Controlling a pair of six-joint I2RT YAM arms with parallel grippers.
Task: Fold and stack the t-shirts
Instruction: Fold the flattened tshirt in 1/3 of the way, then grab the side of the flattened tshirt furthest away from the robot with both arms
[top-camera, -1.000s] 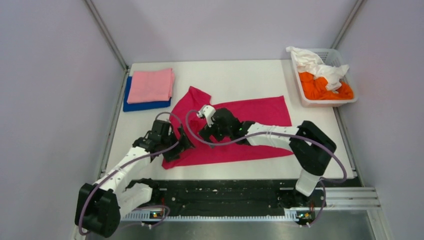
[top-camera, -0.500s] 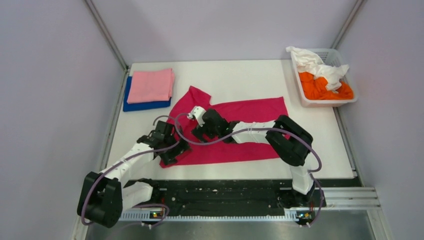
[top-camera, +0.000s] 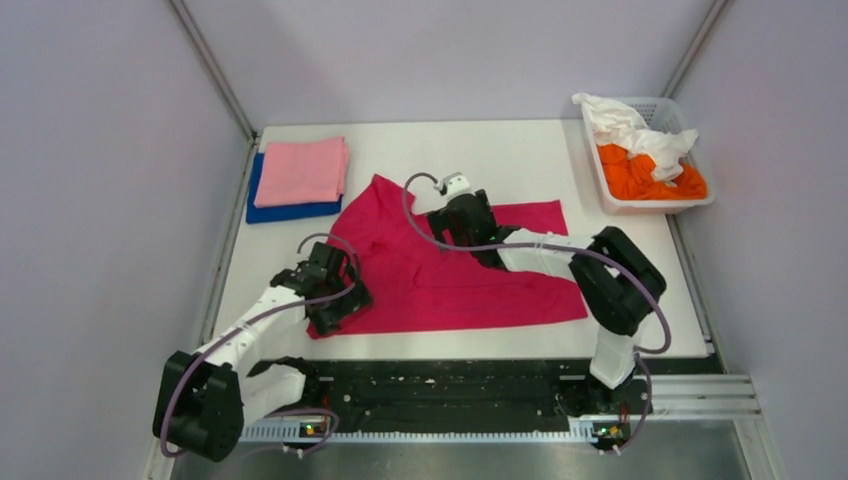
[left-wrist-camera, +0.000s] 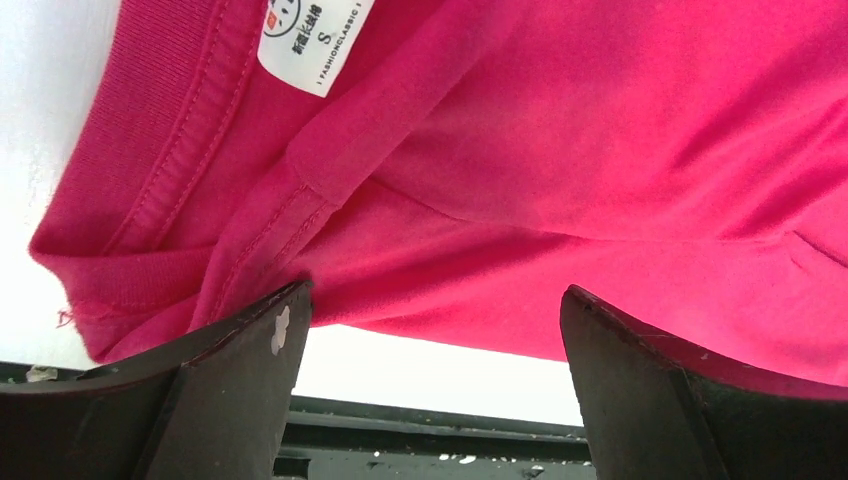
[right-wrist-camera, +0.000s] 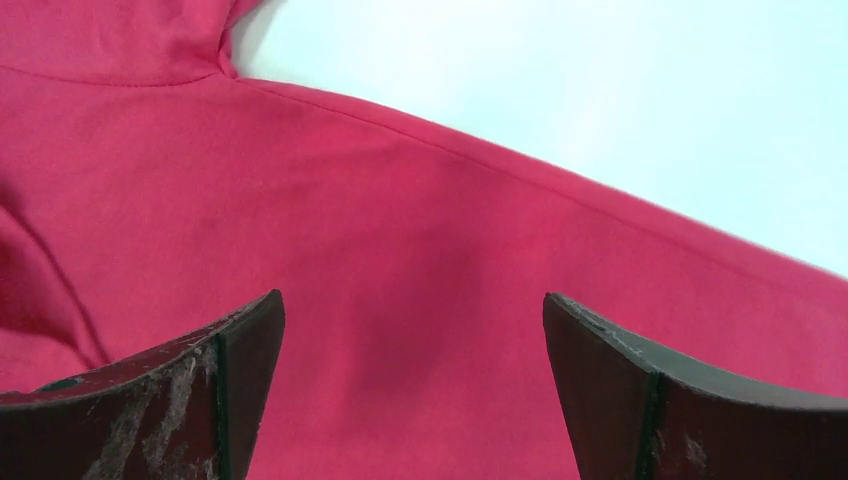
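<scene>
The magenta-red t-shirt (top-camera: 450, 285) lies spread across the middle of the table. My left gripper (top-camera: 338, 303) is open at its near left corner, by the collar and size label (left-wrist-camera: 312, 35). Its fingers (left-wrist-camera: 240, 370) straddle the shirt's near edge (left-wrist-camera: 432, 300) and hold nothing. My right gripper (top-camera: 453, 216) is open over the shirt's far edge, low above flat cloth (right-wrist-camera: 413, 300), and holds nothing. The light pink t-shirt (top-camera: 302, 170) lies folded on the folded royal blue t-shirt (top-camera: 290, 210) at the back left. The orange t-shirt (top-camera: 640, 175) and the white t-shirt (top-camera: 635, 128) lie crumpled in the basket.
The white slotted basket (top-camera: 655, 203) stands at the back right corner. Grey walls close in the table on the left, back and right. A black rail (top-camera: 450, 385) runs along the near edge between the arm bases.
My right gripper has moved from the shirt's left middle back and right to its far edge. The shirt's left part now lies flatter and wider. My left gripper has shifted slightly left.
</scene>
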